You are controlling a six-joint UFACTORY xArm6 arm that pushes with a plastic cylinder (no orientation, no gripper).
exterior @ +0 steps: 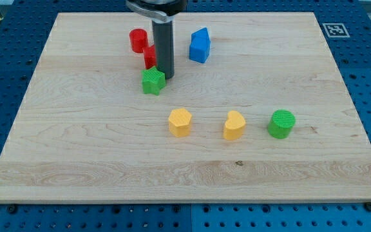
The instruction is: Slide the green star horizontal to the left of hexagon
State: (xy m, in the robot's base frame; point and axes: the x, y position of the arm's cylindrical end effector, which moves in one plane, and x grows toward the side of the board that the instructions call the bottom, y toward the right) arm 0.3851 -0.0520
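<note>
The green star (152, 81) lies on the wooden board (76, 142), left of the middle and toward the view's top. My tip (165, 75) stands right at the star's upper right edge, touching or nearly touching it. The yellow hexagon (180, 122) lies below and to the right of the star, near the board's middle. The rod hides part of a red block (149, 56) just above the star.
A red cylinder (138, 40) stands at the top left of the group. A blue block (199, 44) lies to the right of the rod. A yellow heart-like block (234, 125) and a green cylinder (281, 124) lie in a row right of the hexagon.
</note>
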